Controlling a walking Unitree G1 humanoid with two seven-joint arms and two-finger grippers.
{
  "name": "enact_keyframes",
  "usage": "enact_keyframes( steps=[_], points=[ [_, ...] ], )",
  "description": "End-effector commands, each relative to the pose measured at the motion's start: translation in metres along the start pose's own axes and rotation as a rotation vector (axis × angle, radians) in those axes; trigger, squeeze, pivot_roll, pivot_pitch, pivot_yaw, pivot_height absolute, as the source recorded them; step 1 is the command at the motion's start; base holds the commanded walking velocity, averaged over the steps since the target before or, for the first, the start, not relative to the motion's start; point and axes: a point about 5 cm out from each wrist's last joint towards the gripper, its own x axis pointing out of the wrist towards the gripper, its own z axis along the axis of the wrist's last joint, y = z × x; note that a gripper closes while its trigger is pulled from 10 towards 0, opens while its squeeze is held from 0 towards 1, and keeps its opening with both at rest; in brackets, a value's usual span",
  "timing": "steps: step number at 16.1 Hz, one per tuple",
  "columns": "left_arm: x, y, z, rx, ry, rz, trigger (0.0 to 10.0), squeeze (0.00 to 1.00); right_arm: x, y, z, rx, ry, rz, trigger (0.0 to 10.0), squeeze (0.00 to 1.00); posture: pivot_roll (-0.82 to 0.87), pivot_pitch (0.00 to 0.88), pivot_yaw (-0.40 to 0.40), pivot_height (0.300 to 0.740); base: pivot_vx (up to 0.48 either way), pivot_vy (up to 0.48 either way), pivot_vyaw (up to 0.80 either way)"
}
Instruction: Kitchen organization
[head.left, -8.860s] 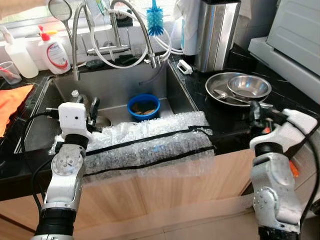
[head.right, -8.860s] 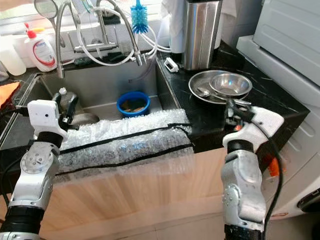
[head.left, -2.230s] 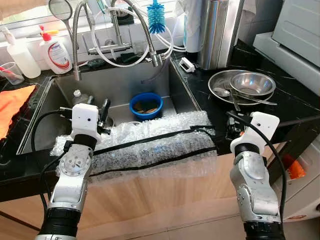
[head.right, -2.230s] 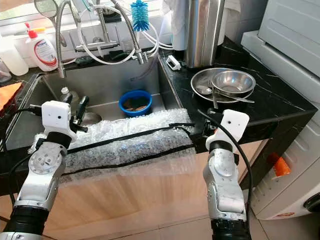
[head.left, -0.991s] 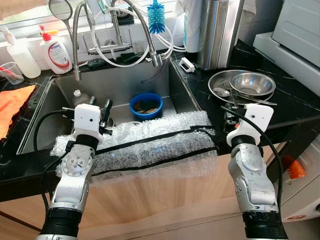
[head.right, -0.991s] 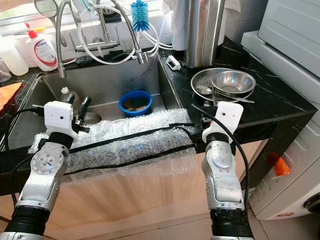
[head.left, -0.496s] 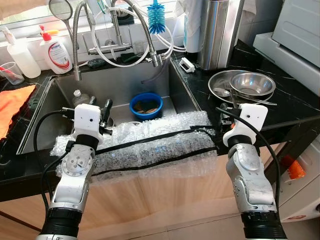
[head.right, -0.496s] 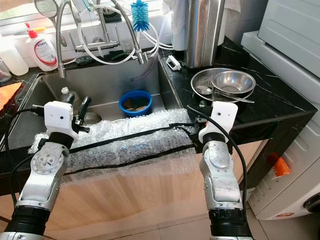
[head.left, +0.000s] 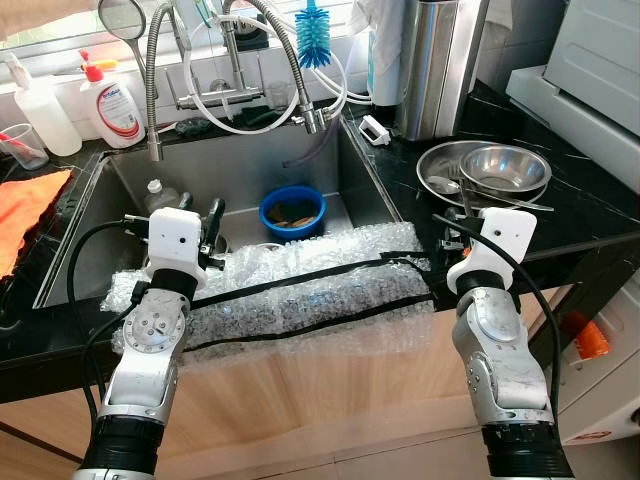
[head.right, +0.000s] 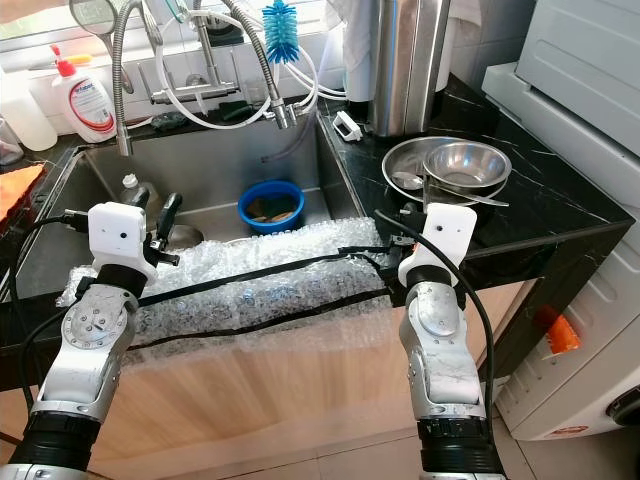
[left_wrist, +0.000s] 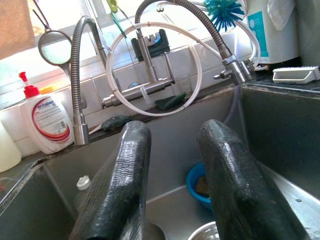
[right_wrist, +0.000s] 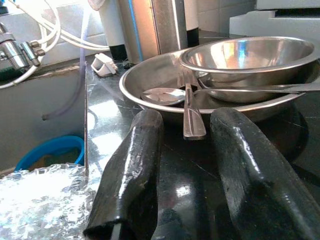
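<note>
A steel plate (head.left: 436, 165) on the black counter right of the sink holds a steel bowl (head.left: 505, 168), a fork (right_wrist: 192, 117) and a spoon (right_wrist: 162, 95). My right gripper (head.left: 453, 232) is low over the counter just in front of the plate. It is open, and the fork's handle points into the gap between its fingers (right_wrist: 135, 165). A blue bowl (head.left: 292, 210) with scraps sits in the sink (head.left: 240, 165). My left gripper (head.left: 200, 208) hovers open over the sink's left part with nothing between its fingers (left_wrist: 127, 175).
Bubble wrap (head.left: 300, 290) with black straps pads the sink's front edge. A small bottle (head.left: 153, 193) stands in the sink. Faucet hoses (head.left: 270, 40), a blue brush (head.left: 312, 40), a soap bottle (head.left: 112, 100) and a steel canister (head.left: 437, 65) line the back. An orange cloth (head.left: 25, 205) lies far left.
The right arm has swung in from the counter's right edge to just in front of the plate. The left gripper has shifted slightly right. Nothing differs over the last half second.
</note>
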Motion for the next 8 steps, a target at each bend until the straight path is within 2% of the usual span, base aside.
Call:
enact_keyframes(
  steps=[1,2,3,4,5,6,8],
  points=[
    [-0.0005,0.0009,-0.0014,0.017,0.006,-0.001,10.0,0.00,0.0031,0.0031,0.0024,0.003,0.003,-0.006,10.0,0.00,-0.16,0.000,0.082,0.740,0.000,0.000,0.00],
    [-0.0006,0.0007,-0.0016,0.018,0.007,-0.002,10.0,0.00,0.0032,0.0020,0.0021,0.004,0.005,-0.014,10.0,0.00,-0.16,0.000,0.082,0.740,0.000,0.000,0.00],
    [-0.0005,0.0007,-0.0017,0.018,0.007,-0.002,10.0,0.00,0.0033,0.0020,0.0022,0.004,0.005,-0.012,9.4,0.00,-0.15,0.000,0.080,0.740,0.000,0.000,0.00],
    [-0.0005,0.0007,-0.0018,0.019,0.006,-0.001,10.0,0.00,0.0033,0.0027,0.0028,0.002,0.001,-0.006,0.7,0.00,-0.15,0.000,0.080,0.740,0.000,0.000,0.00],
    [-0.0006,0.0007,-0.0018,0.019,0.006,-0.002,10.0,0.00,0.0032,0.0031,0.0033,0.002,-0.001,-0.003,0.1,0.00,-0.15,0.000,0.080,0.740,0.000,0.000,0.00],
    [-0.0005,0.0004,-0.0019,0.018,0.006,-0.002,10.0,0.00,0.0033,0.0030,0.0032,0.002,0.000,-0.004,1.5,0.00,-0.16,0.000,0.081,0.740,0.000,0.000,0.00],
    [-0.0004,0.0005,-0.0018,0.018,0.006,-0.002,10.0,0.00,0.0033,0.0032,0.0031,0.002,0.002,-0.003,1.9,0.00,-0.16,0.000,0.080,0.740,0.000,0.000,0.00]
  ],
)
